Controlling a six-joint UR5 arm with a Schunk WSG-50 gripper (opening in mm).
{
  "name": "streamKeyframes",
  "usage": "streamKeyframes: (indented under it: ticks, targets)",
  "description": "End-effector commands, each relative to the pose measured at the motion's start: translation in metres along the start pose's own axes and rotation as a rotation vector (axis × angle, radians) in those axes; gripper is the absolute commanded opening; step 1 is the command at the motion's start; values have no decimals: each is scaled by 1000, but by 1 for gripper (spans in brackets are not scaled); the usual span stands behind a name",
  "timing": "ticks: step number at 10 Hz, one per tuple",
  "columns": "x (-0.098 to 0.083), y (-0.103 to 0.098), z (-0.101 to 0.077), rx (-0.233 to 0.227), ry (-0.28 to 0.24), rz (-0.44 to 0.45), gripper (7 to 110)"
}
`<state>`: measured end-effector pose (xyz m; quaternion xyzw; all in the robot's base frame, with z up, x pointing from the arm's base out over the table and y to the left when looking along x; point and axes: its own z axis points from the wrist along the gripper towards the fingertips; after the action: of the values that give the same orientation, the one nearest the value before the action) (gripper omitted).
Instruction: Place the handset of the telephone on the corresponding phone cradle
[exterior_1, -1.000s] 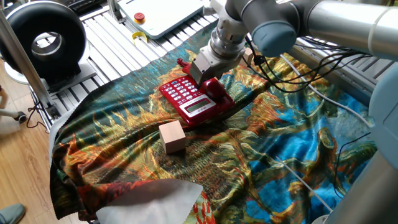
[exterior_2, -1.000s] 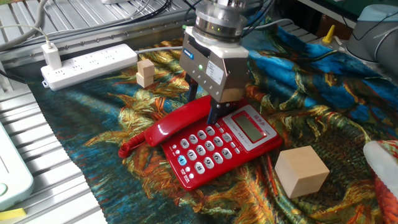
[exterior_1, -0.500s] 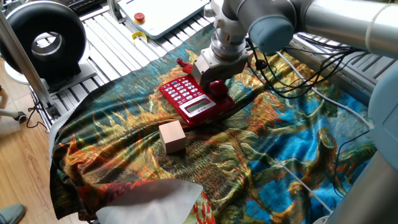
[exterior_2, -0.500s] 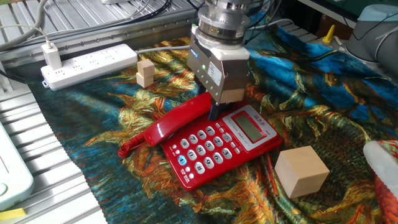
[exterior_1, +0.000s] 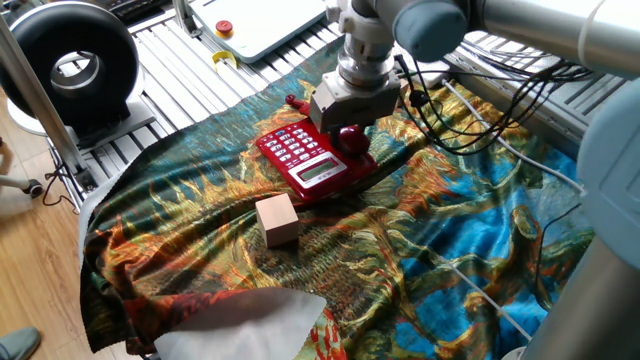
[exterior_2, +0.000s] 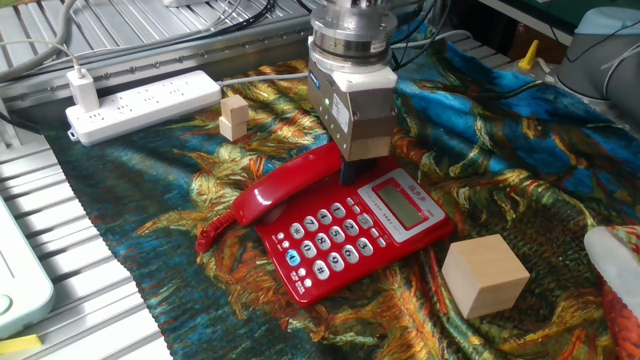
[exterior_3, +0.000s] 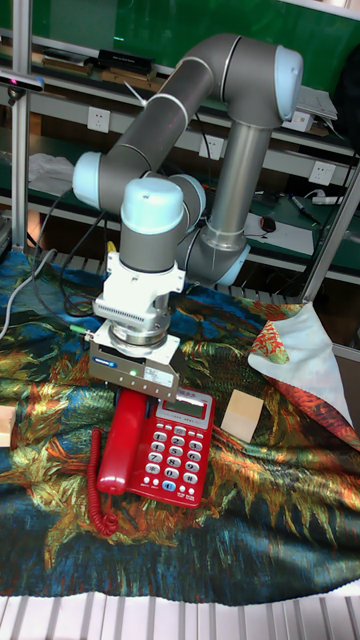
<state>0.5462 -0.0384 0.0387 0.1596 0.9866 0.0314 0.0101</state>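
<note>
One fixed view: we see gripper (exterior_1: 345, 128) directly over handset (exterior_1: 351, 139); jaw spread hidden, we cannot tell.

Other fixed view: handset (exterior_2: 292, 186) extends from under it along telephone (exterior_2: 355, 233) edge, open cloth beyond.

Tall view: fingertips hidden.

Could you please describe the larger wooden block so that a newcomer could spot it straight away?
Start at the red telephone in the middle of the patterned cloth. Just off the corner nearest its small grey display sits the wooden block, a plain tan cube lying apart from the phone. It is clearly bigger than the other wooden piece by the white power strip.
</note>
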Motion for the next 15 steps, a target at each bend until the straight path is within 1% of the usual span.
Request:
streamKeyframes:
  ticks: [1,2,7,10,15]
  targets:
    - [-3,5,-6,-5,19,34,7]
    - [-2,7,-6,-7,12,41,7]
    - [12,10,-8,-15,13,65,7]
    - [21,3,-9,-2,8,58,7]
    - [26,2,-5,-4,-15,41,7]
